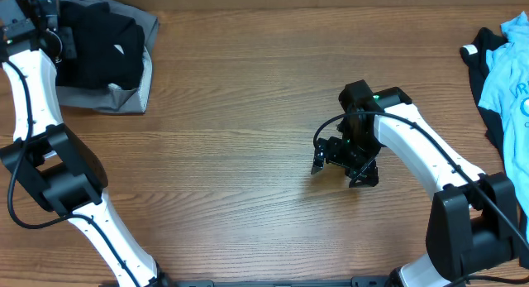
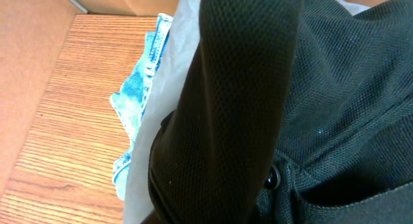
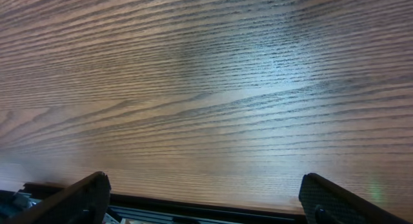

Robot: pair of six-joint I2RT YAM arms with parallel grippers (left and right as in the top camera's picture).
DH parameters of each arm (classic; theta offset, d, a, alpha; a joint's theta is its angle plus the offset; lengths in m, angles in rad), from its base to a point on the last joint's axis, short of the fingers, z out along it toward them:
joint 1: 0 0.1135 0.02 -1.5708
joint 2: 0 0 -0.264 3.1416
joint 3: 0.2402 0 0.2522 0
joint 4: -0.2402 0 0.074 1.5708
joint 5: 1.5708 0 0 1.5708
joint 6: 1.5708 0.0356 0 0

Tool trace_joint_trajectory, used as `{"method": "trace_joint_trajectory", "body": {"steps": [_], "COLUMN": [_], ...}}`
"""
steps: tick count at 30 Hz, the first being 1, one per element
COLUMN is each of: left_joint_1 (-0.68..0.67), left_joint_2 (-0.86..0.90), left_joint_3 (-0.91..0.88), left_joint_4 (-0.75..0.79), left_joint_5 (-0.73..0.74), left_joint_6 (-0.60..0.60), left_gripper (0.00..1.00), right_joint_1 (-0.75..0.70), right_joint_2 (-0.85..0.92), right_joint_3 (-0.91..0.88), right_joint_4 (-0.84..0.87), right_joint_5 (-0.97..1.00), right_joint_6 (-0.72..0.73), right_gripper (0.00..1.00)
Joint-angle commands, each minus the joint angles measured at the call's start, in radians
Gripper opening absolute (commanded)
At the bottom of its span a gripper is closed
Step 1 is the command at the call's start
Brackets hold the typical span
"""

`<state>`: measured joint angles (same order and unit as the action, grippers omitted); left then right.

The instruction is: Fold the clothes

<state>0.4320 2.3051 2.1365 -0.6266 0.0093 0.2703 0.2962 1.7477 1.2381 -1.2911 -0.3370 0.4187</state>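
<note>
From overhead, the black T-shirt [image 1: 103,43] lies bunched on a grey garment [image 1: 136,88] at the far left corner of the table [image 1: 248,97]. The left gripper [image 1: 70,43] is raised over that heap. A light-blue shirt [image 1: 512,80] lies over a dark garment [image 1: 488,47] at the far right edge, well apart from the heap. The right gripper [image 1: 340,167] hangs over bare wood near the middle, touching no cloth. Only the left wrist view gives the close detail of the heap: coarse black mesh fabric [image 2: 245,88] fills most of the picture, a small dark button [image 2: 271,179] sits low in it, a pale layer [image 2: 177,62] runs beside it, and a blue-mottled cloth [image 2: 139,88] lies against the wood. That cloth is not visible from above. The left jaws are hidden by the fabric in the left wrist view. They are clenched, though I cannot tell whether cloth is caught between them. The right wrist view shows only wood grain, with the two fingers [image 3: 77,198] at the lower corners spread wide, so the right jaws are released and empty.
</note>
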Motion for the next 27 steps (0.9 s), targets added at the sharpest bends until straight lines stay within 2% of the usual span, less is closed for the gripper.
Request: {"method": "trace_joint_trajectory", "body": {"steps": [1,3,4,5,6,7,9,10,12,14,21,25,27], "left_joint_1": [0.023,0.025,0.027,0.028,0.03,0.031,0.032,0.032,0.032,0.032,0.018,-0.002,-0.008], "left_joint_2": [0.007,0.013,0.016,0.018,0.02,0.021,0.021,0.021,0.021,0.016,-0.065,-0.146,-0.185], "left_joint_3": [0.034,0.034,0.034,0.034,0.034,0.034,0.034,0.034,0.035,0.035,0.035,0.035,0.035], "left_joint_4": [0.027,0.036,0.038,0.042,0.045,0.048,0.051,0.054,0.055,0.052,0.005,-0.061,-0.117], "left_joint_5": [-0.051,-0.077,-0.076,-0.076,-0.076,-0.076,-0.076,-0.076,-0.077,-0.085,-0.069,0.07,0.163], "left_joint_6": [0.026,0.021,0.022,0.022,0.021,0.021,0.021,0.021,0.013,-0.004,-0.185,-0.236,-0.27], "left_gripper": [0.12,0.13,0.18,0.28,0.47,0.58,0.7,0.87,0.88,0.99,1.0,0.97,0.9], "right_joint_1": [-0.001,-0.001,-0.001,-0.001,-0.001,-0.001,-0.001,-0.001,-0.001,-0.001,0.001,0.001,0.001], "right_joint_2": [-0.027,-0.027,-0.027,-0.027,-0.027,-0.027,-0.027,-0.027,-0.027,-0.027,-0.027,-0.027,-0.027], "right_joint_3": [0.022,0.022,0.022,0.022,0.022,0.022,0.022,0.022,0.022,0.022,0.022,0.022,0.022], "right_joint_4": [0.002,0.001,0.0,0.0,0.001,0.001,0.0,0.0,0.0,-0.002,-0.002,-0.001,0.003], "right_joint_5": [-0.008,-0.008,-0.008,-0.008,-0.008,-0.008,-0.008,-0.008,-0.008,-0.008,-0.008,-0.008,-0.008], "right_joint_6": [0.005,0.005,0.005,0.007,0.008,0.009,0.009,0.009,0.008,0.008,0.008,0.008,0.008], "right_gripper": [0.98,0.98,0.98,0.98,0.98,0.98,0.98,0.98,0.98,0.98,0.98,0.98,0.98]}}
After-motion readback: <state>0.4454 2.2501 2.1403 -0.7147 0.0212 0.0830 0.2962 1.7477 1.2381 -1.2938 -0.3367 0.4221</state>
